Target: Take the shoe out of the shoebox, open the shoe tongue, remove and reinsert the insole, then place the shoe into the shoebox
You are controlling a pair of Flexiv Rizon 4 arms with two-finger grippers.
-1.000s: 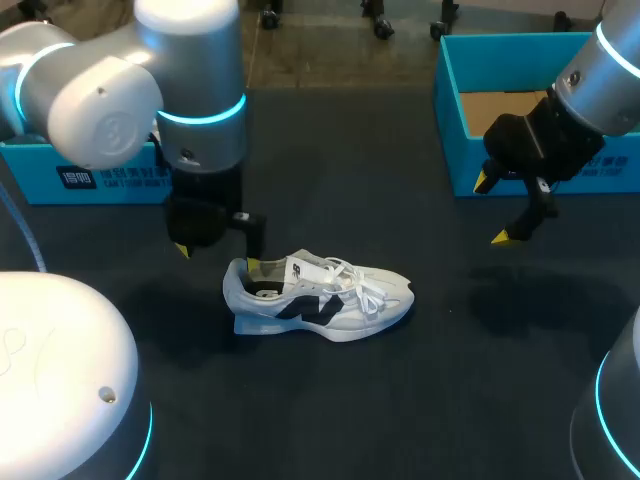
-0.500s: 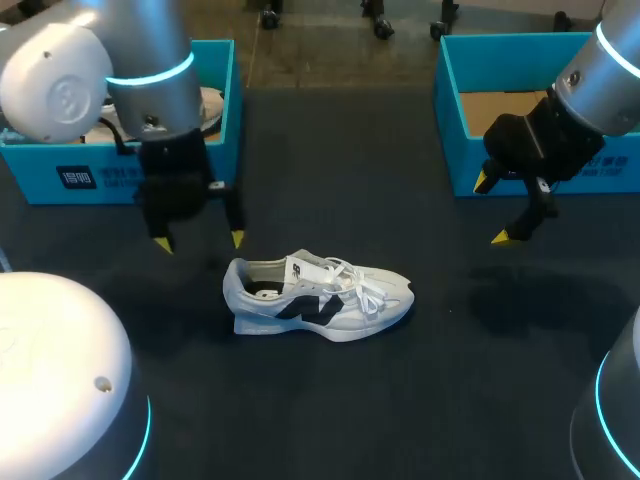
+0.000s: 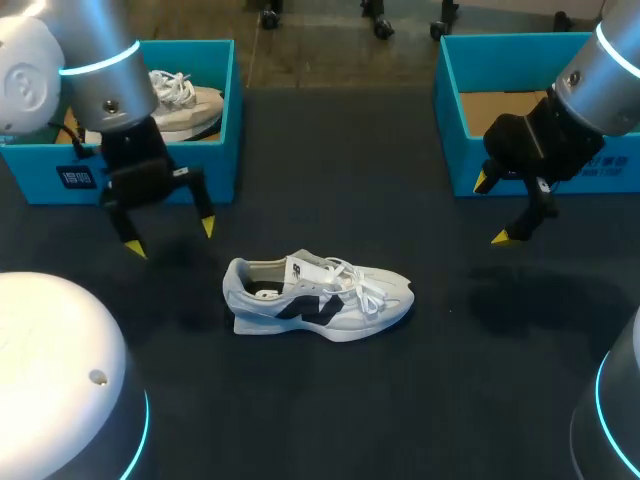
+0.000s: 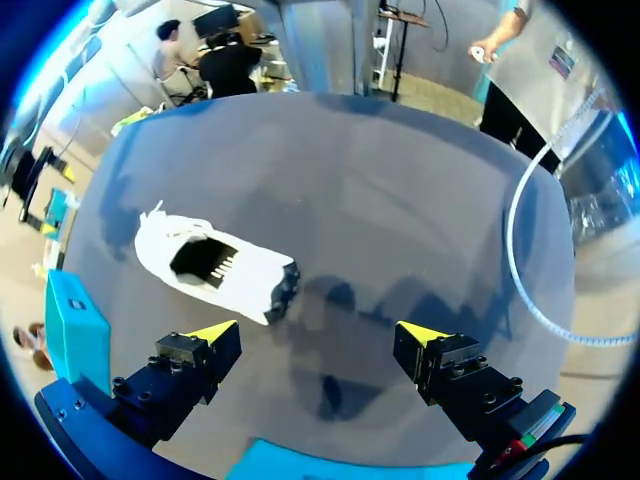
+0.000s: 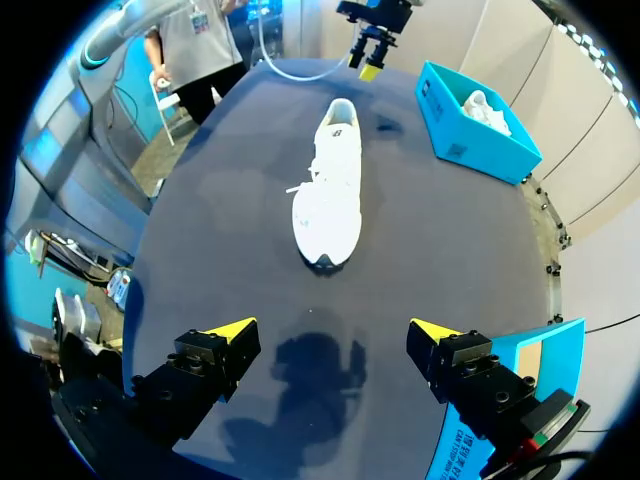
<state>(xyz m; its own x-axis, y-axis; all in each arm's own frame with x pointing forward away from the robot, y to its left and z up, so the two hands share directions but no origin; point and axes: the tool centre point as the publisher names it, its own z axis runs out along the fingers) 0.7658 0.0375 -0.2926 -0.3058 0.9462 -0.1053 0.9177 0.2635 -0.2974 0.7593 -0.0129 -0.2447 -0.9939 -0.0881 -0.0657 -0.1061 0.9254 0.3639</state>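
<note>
Dark, near-black matte table (image 3: pixel 330 420) spreads under and ahead of both pincers. Light comes from overhead and is soft. One blurred shadow (image 3: pixel 520 300) sits on the top under the right pincer (image 3: pixel 492 210), w/ a fainter one under and beside the left pincer (image 3: pixel 170 239). In the left wrist view the top reads grey w/ a pale sheen well ahead of that pincer, and dim shadow patches fall just ahead of it. In the right wrist view a darker patch lies close in ahead of the right pincer. Farther ahead, faint paler blotches show on the surface, which runs on to a rounded far edge. The top is flat & even throughout.
</note>
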